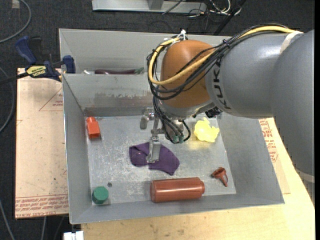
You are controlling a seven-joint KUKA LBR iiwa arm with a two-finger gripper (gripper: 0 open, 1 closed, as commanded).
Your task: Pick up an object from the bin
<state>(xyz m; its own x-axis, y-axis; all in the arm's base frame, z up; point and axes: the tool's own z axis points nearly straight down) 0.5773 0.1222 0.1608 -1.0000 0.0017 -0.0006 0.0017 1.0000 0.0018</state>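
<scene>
My gripper [153, 153] hangs below the orange wrist cover, near the middle of the bin. Its tip is down on a crumpled purple cloth [166, 161] that lies flat on the bin floor. The cloth spreads out to both sides of the tip. A yellow crumpled lump [206, 132] lies just right of the gripper, partly under the arm. In front of the cloth a reddish-brown cylinder [177, 190] lies on its side along the bin's near wall.
An orange block [93, 128] sits by the left wall. A green round cap [100, 195] is in the front left corner. A small reddish-brown clip-like piece [220, 174] lies at the front right. The arm covers the back right of the bin.
</scene>
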